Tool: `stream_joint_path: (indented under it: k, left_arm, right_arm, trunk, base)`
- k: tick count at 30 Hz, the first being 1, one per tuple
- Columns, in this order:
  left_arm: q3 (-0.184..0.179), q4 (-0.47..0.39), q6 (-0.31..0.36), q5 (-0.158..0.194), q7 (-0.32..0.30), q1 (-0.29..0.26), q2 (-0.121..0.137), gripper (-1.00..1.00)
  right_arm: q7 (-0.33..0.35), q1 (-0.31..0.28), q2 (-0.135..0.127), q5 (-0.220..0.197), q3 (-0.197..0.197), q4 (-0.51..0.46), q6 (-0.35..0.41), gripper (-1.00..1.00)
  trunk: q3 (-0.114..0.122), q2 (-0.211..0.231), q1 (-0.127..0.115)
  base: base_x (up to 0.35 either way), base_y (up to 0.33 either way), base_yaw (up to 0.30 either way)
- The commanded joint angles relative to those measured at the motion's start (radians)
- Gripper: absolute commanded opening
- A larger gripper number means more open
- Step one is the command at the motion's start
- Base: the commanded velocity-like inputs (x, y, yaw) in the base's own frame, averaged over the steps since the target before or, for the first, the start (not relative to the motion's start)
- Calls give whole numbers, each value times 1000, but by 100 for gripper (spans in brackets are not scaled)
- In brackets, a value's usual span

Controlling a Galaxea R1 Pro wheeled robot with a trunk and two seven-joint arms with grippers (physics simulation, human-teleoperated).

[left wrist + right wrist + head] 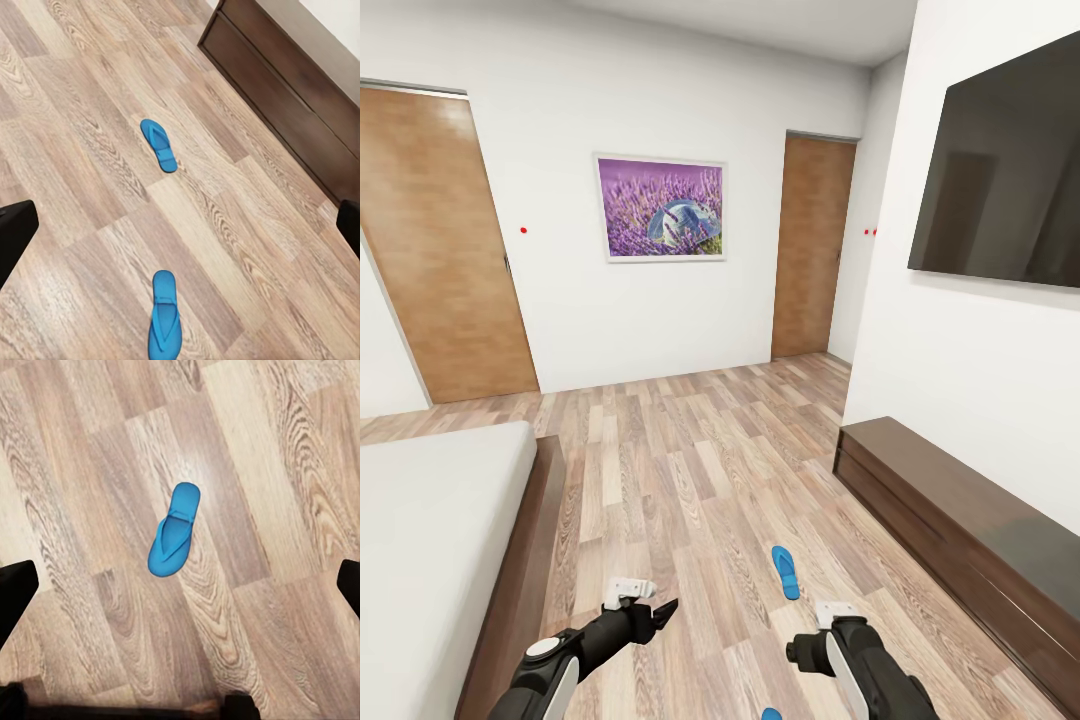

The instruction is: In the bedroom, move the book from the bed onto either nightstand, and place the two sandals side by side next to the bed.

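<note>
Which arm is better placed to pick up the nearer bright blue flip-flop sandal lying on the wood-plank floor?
Probably the right. The nearer bright blue flip-flop sandal lies centred under the open right gripper. The left gripper hangs nearer the bed, with both sandals off to its side.

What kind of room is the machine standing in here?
Most likely a bedroom in a home: a bed with a bare pale mattress sits low on the wood-plank floor, a dark television hangs above a long low cabinet, and blue sandals lie about.
</note>
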Motion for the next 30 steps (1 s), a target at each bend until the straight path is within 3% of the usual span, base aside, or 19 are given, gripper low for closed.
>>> stream_joint_path:
  k: [1,30]
  left_arm:
    - [0,-1,9,11,-1,0,0,100]
    - [1,-1,9,11,-1,0,0,100]
  right_arm:
    - [-3,-1,1,-1,-2,-1,4,100]
    - [3,-1,2,-2,-7,1,1,100]
  trunk:
    - [-1,-1,0]
    - [-1,-1,0]
  base:
    - [0,0,0]
    - [0,0,0]
